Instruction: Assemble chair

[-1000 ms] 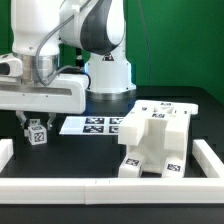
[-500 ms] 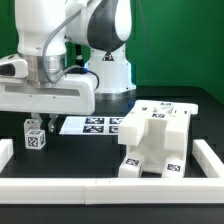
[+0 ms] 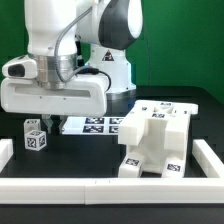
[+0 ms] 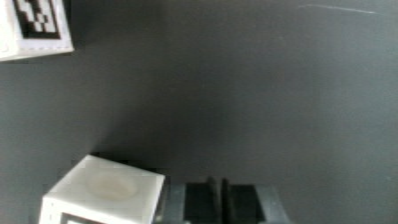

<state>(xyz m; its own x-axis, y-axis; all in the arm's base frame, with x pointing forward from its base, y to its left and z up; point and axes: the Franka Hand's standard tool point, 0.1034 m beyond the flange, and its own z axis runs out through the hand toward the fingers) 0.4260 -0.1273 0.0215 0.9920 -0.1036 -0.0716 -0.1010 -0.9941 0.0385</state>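
The chair [image 3: 155, 140] is a chunky white block of joined tagged parts on the black table at the exterior view's right. Two small white tagged cube parts stand together at the exterior view's left. My gripper [image 3: 51, 124] hangs just to the right of those cubes, low over the table. In the wrist view the gripper [image 4: 217, 203] shows its two dark fingers pressed together with nothing between them. One cube part [image 4: 112, 190] lies close beside one finger; I cannot tell whether they touch.
The marker board [image 3: 95, 124] lies flat behind the gripper, and the other small cube's corner [image 4: 39, 30] shows in the wrist view. A low white rail [image 3: 110, 186] borders the table's front and sides. The arm's white base [image 3: 108, 75] stands at the back.
The hand has shifted toward the exterior view's right, off the small cubes, and its jaws have gone from partly open to shut. The rear cube stays where it was.
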